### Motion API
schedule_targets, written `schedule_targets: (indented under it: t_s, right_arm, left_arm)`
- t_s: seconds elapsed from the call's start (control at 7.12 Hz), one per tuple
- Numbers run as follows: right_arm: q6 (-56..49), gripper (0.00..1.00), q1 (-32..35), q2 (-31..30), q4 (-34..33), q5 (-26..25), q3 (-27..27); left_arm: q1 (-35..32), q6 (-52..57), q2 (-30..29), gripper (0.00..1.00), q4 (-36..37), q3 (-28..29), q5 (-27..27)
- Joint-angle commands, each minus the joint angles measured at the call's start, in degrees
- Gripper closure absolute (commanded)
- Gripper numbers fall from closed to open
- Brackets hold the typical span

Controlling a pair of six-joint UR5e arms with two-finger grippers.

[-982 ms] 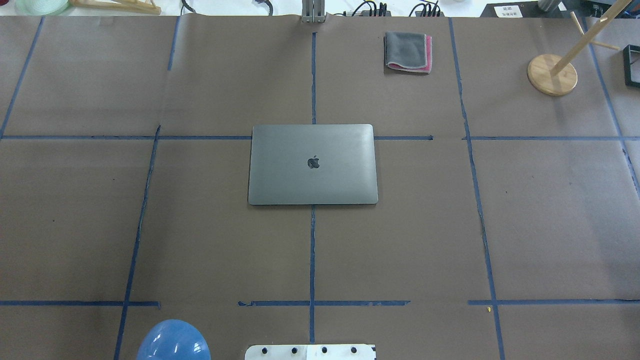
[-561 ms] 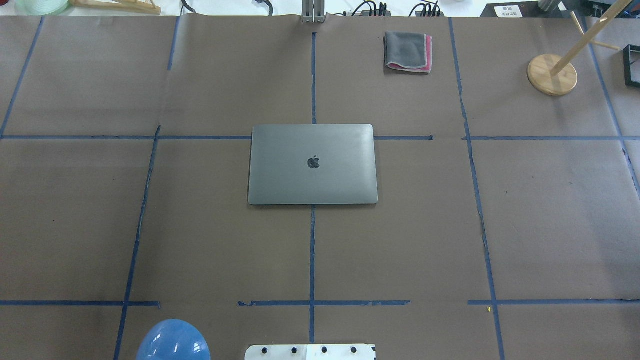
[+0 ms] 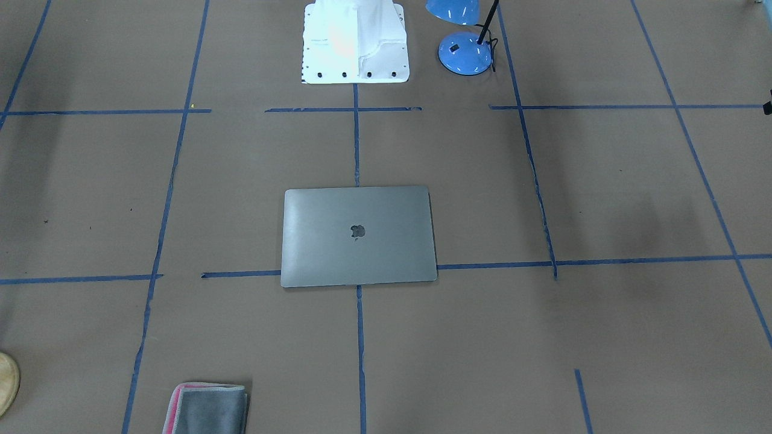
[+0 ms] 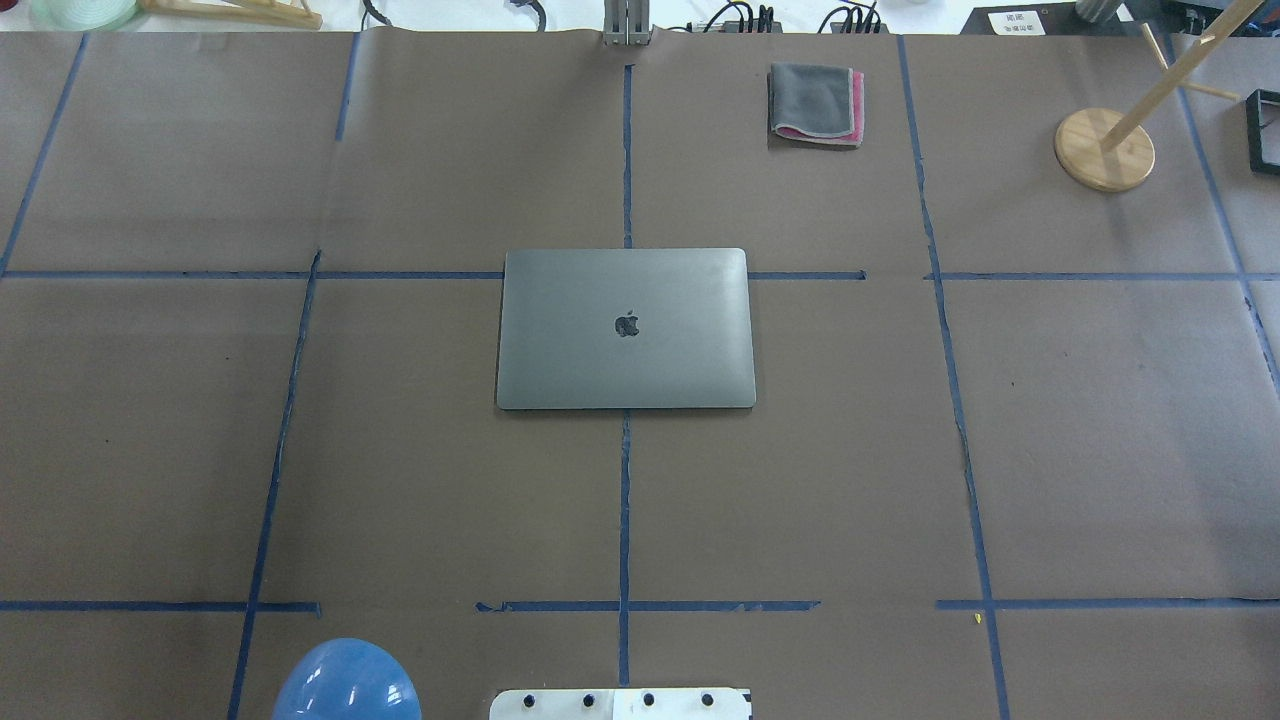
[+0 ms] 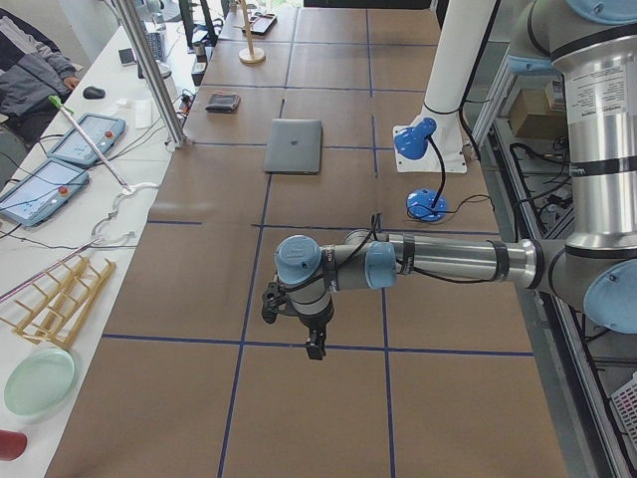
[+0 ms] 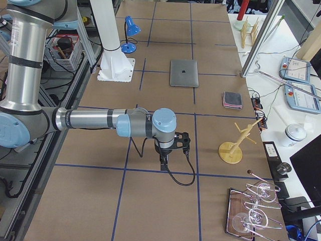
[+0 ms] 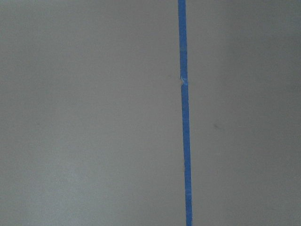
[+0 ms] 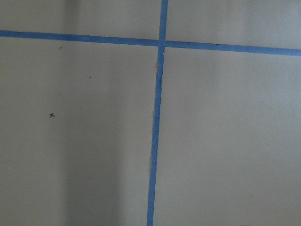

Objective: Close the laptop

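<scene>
- Laptop [image 4: 626, 328]: mid-table, straight out from the base [image 4: 620, 703], well apart from it. Lid lies flat on the body with the logo up; looks already shut, so task prob. done.
- Handling (judgement): stiff slim metal slab, moderate weight. Smooth lid is prob. slippery for pads, and the glass screen inside is fragile, so no hard knocks.
- Hold: too flat to the table to pinch easily. If the lid needs seating, press flat on top near the free edge w/ light force. Can't tell which edge is the hinge.
- Left gripper [image 5: 311, 344]: far off the base's left side, pointing down over bare paper. Seen only from the side; can't tell if open or closed.
- Right gripper [image 6: 164, 163]: far off the base's right side, also pointing down. Same, can't tell.
- Lamp [image 4: 346, 682]: just beside the base, on its left.
- Cloth [image 4: 816, 104]: far edge from the base, past the laptop, slightly right.
- Wood stand [image 4: 1104, 149]: far-right corner from the base.
- Nothing touches the laptop or lies between it and the base.
</scene>
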Motion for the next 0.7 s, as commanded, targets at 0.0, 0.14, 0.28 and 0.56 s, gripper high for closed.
schedule_targets:
  t_s: [0.0, 0.14, 0.28, 0.56]
  right_arm:
    - [-0.1, 0.01, 0.0, 0.0, 0.0, 0.0, 0.0]
    - [-0.1, 0.01, 0.0, -0.1, 0.0, 0.0, 0.0]
    - [-0.2, 0.01, 0.0, -0.1, 0.0, 0.0, 0.0]
    - [-0.3, 0.01, 0.0, -0.1, 0.0, 0.0, -0.1]
  left_arm:
    - [-2.1, 2.7, -0.1, 0.0, 0.1, -0.7, 0.2]
    - [-2.1, 2.8, -0.2, 0.0, 0.1, -0.9, 0.2]
    - [-2.0, 2.9, -0.3, 0.0, 0.1, -0.6, 0.6]
    - [-2.0, 2.9, -0.3, 0.0, 0.0, -0.8, 0.6]
